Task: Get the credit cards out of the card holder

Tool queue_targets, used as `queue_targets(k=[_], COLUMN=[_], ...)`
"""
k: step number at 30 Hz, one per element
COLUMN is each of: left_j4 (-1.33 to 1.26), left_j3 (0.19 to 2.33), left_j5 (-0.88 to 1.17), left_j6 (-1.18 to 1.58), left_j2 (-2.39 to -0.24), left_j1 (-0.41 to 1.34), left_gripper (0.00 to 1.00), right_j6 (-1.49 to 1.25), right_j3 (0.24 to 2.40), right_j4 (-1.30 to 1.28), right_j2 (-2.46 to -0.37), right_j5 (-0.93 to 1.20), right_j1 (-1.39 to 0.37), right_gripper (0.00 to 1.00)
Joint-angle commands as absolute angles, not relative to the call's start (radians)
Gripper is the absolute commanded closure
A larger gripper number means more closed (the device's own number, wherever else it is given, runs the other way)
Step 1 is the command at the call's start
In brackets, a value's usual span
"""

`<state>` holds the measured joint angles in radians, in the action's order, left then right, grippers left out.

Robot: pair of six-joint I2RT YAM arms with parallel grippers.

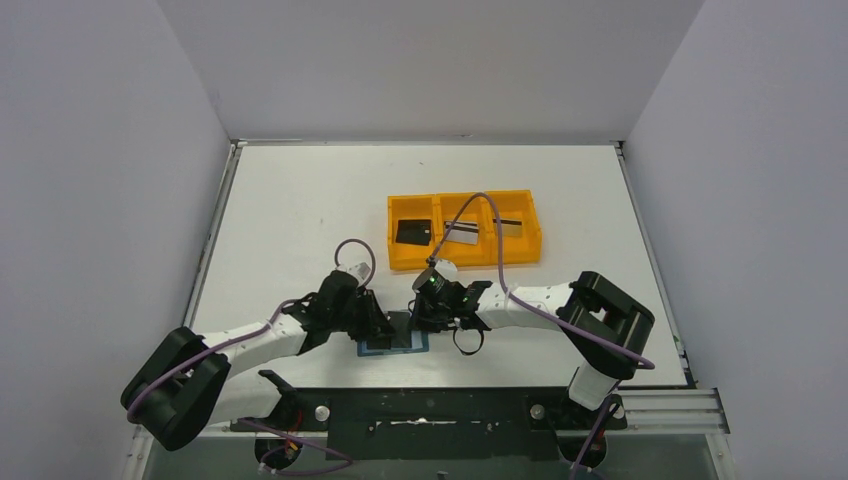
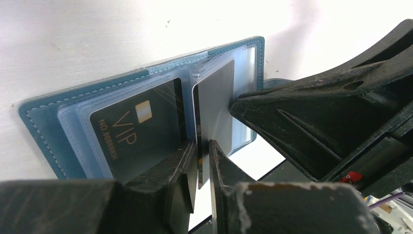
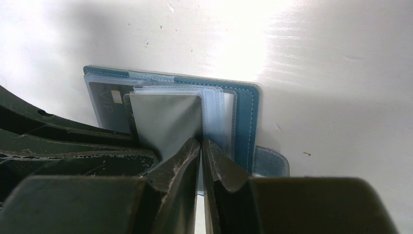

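While the left gripper (image 2: 200, 144) squeezes the near edge of a grey card (image 2: 216, 102), the right gripper (image 3: 201, 141) pinches the card holder (image 3: 243, 122) by its clear pages, just beside that card. The grey card stands on edge between the left jaws, and its far part looks tucked in a pocket past the tips. A black VIP card (image 2: 131, 131) lies flat in a pocket off to one side of the left jaws. The card holder lies open on the table under both pairs of jaws.

The left jaws hold only a thin edge, so the card could slip out when pulled. If the right jaws lose the pages, the whole holder might lift up too. Both grippers sit very close and could bump.
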<state>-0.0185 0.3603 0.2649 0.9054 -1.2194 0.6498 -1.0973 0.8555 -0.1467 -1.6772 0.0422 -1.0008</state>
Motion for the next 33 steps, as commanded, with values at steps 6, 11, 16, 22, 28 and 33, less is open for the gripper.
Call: queue_targets(k=[6,11,16,22,28,33], left_j4=[-0.078,-0.122,-0.165,-0.134,-0.118,-0.092], left_j3=[0.333,0.316,0.300,0.293,0.285,0.283], left_j5=[0.341,0.375,0.396,0.375,0.385,0.395], left_j6=[0.913,0.927,0.945,0.948,0.940,0.919], left_j2=[-1.160,-1.156,-1.172,-1.150,-1.125,-1.121], left_j1=[0.608,0.600,0.596,0.581,0.559,0.548], left_gripper=[0.80,0.73,0.84,0.97,1.00,1.00], right_j6=[-1.089,-1.085,-1.083,-1.085,-1.089,-1.091], right_j3=[0.842,0.847,0.847,0.847,0.847,0.848], right_j4=[-0.241,-0.241,-0.242,-0.242,-0.248,-0.255], right_j2=[-1.713,-1.718,-1.717,-1.721,-1.726,-1.730], right_j5=[0.005,0.008,0.008,0.009,0.008,0.006], right_j1=[-0.991,-0.990,-0.991,-0.991,-0.989,-0.988], right_gripper=[0.89,0.89,0.89,0.89,0.90,0.91])
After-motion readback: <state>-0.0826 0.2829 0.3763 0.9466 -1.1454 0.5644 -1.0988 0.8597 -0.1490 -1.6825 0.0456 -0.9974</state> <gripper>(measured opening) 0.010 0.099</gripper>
